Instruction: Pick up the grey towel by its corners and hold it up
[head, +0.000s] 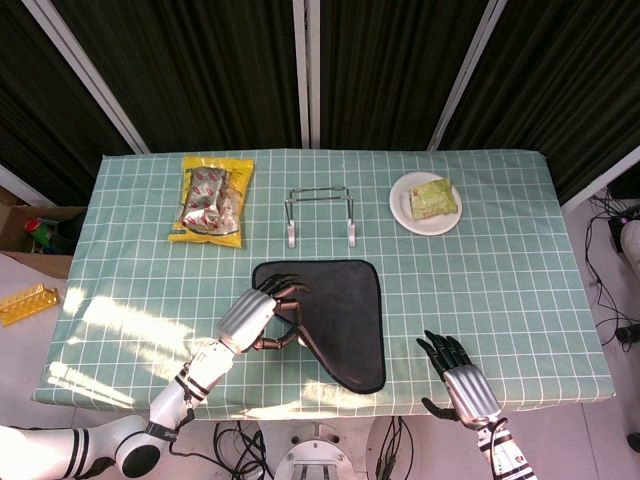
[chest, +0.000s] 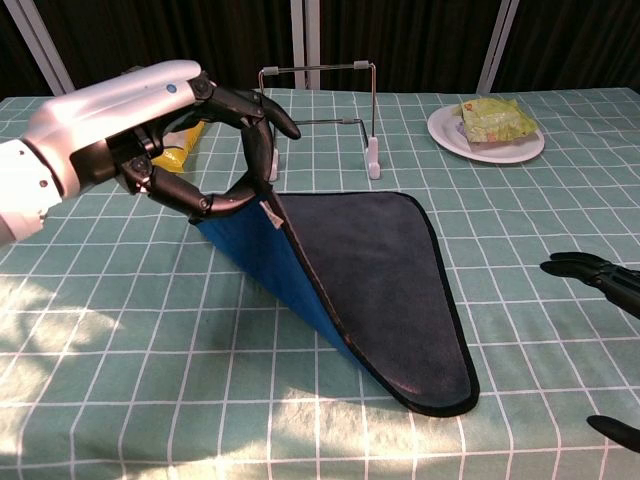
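Observation:
The grey towel (head: 348, 312) with a black hem lies mid-table, its near-left corner peeled up. My left hand (head: 262, 317) pinches that corner between thumb and fingers and holds it above the cloth. In the chest view the left hand (chest: 185, 125) is raised and the towel (chest: 395, 270) slopes down from it, showing a blue underside. The far edge and the near-right corner still rest on the table. My right hand (head: 463, 385) is open with its fingers spread, near the table's front edge, right of the towel and apart from it. Its fingertips (chest: 590, 271) show at the chest view's right edge.
Yellow snack bags (head: 210, 198) lie at the back left. A wire rack (head: 320, 215) stands just behind the towel. A white plate (head: 403, 214) with a green packet (head: 433, 197) sits at the back right. The checked tablecloth (head: 500, 290) ends just in front of the towel.

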